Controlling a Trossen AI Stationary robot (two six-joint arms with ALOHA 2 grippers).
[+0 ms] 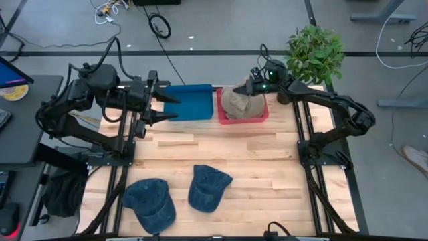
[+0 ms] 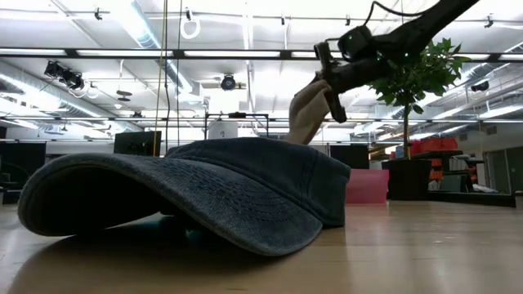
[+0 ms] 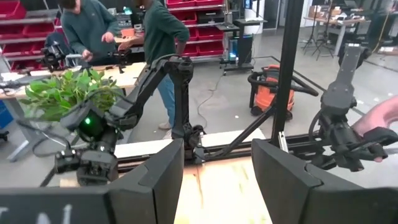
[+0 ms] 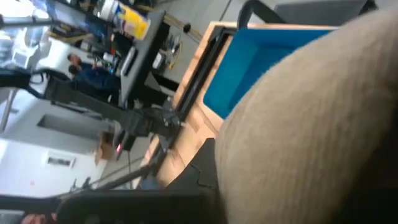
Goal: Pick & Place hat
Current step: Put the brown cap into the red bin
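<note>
Wooden table (image 1: 221,150) carries two bins at its far edge, side by side: blue bin (image 1: 190,102) and red bin (image 1: 262,115). Blue bin shows nothing inside from the high view. Two dark blue hats lie at the near edge, hat on the left (image 1: 149,203) and hat on the right (image 1: 208,187), close together, neither touched by an arm. Tan hat (image 1: 241,100) hangs over the red bin, pinched in the right gripper (image 1: 253,86), jaws shut on its crown; the low view shows it raised clear above the bin, so not yet released. Left gripper (image 1: 155,106) sits over the blue bin's left edge, jaws parted, holding nothing. Potted plant (image 1: 314,52) stands beyond the red bin.

Progress judgement: tan hat is at the drop stage, only release left. Both blue hats remain to be picked and placed, likely in the blue bin. Roughly a third done at best.
</note>
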